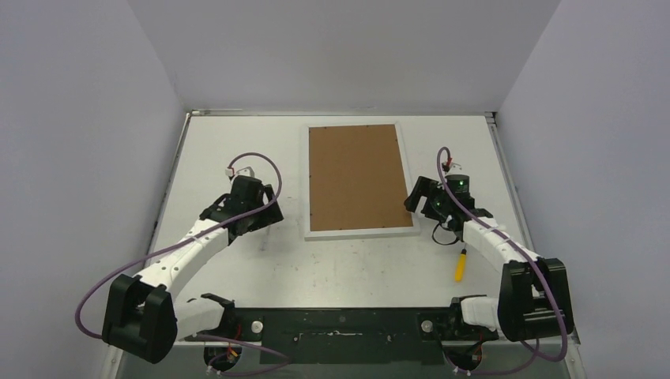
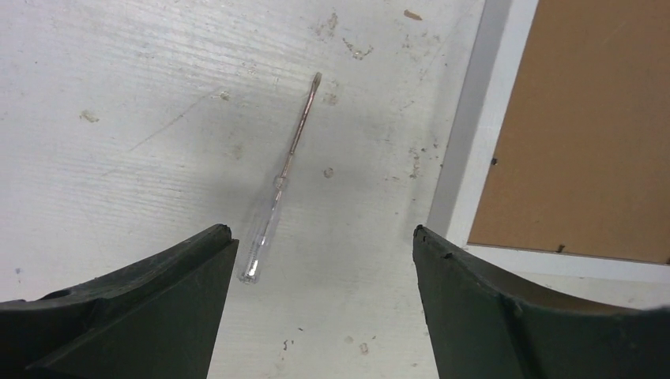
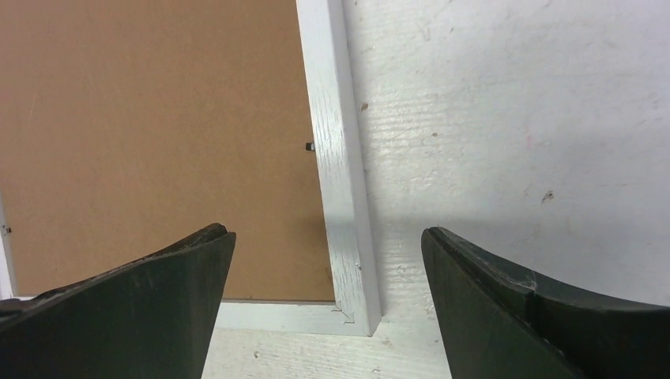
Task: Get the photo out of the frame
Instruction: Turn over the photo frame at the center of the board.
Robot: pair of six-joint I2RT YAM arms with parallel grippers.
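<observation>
Top external view: frame (image 1: 359, 178) face-down between left pincer (image 1: 262, 209) and right pincer (image 1: 417, 201), both agape, empty.

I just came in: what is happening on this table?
A picture frame lies face down on the table, its brown backing board up. Neither gripper holds anything. The left gripper hangs open over a clear-handled screwdriver beside the frame's left edge. The right gripper hangs open over the frame's near right corner. The backing is in place, so the photo is not in sight.
</observation>
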